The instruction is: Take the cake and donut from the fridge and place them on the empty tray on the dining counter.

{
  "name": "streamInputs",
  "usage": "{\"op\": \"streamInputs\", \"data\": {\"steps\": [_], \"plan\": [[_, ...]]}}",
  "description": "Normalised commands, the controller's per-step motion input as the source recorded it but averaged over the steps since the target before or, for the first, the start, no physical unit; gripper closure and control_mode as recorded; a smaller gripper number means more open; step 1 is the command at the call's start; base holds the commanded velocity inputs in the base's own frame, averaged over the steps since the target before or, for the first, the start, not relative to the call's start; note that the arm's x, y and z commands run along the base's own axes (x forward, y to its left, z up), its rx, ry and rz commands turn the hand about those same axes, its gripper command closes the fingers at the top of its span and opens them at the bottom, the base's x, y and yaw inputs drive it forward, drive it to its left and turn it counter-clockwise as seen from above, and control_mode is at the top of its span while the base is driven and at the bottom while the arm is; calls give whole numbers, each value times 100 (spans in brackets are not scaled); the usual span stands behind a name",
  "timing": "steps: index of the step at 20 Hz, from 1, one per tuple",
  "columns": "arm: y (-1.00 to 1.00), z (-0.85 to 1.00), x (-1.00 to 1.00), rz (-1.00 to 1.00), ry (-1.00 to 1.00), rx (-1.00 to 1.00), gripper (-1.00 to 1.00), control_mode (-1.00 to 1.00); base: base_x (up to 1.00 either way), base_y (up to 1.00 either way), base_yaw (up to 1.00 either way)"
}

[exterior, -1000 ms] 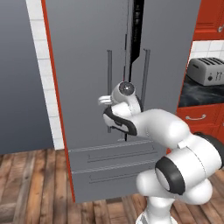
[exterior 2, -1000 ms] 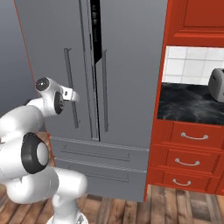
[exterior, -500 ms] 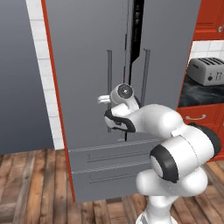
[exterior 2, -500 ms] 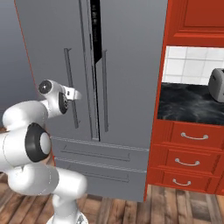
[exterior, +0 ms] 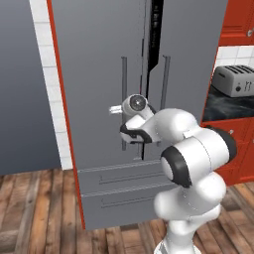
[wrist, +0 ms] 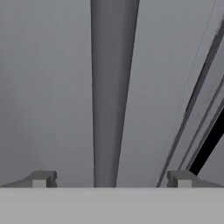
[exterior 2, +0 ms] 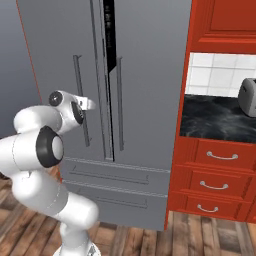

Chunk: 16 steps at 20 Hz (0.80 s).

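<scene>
The fridge [exterior: 99, 74] stands with its two upper doors almost shut: a narrow black slit [exterior: 157, 30] runs down between them near the top, and nothing inside can be made out through it. The top of the fridge is cut off by the upper edge of both base views.

In the left base view the robot's own white forearm covers the lower part of the left door's handle [exterior: 123, 79]. In the hand view the gripper [wrist: 111, 178] faces the grey door at close range, its fingers [wrist: 41, 178] spread wide apart, one on either side of the long vertical handle [wrist: 111, 87], which runs up the middle of the view. They appear to be straddling the handle without touching it, though the tips are mostly cut off at the bottom.

Below the doors, two drawer fronts [exterior 2: 110, 187] sit closed. To the right of the fridge a red cabinet [exterior 2: 215, 185] butts against its side, with a black marble counter top [exterior 2: 215, 117] carrying a toaster [exterior: 235, 79], cut off at the frame edge. The wooden floor [exterior: 34, 213] lies open to the left of the fridge.

No writing or brand marks are readable.
</scene>
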Motion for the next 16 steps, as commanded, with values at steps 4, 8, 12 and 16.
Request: {"op": "streamInputs", "data": {"steps": [4,8,12,16], "plan": [[11,-16,51,0,0,-1,-100,-100,0,0,0],[4,-24,53,0,-4,0,-100,-100,0,0,0],[1,-31,52,0,-6,0,-100,-100,0,0,0],[0,-32,60,0,-6,0,-100,-100,0,0,0]]}}
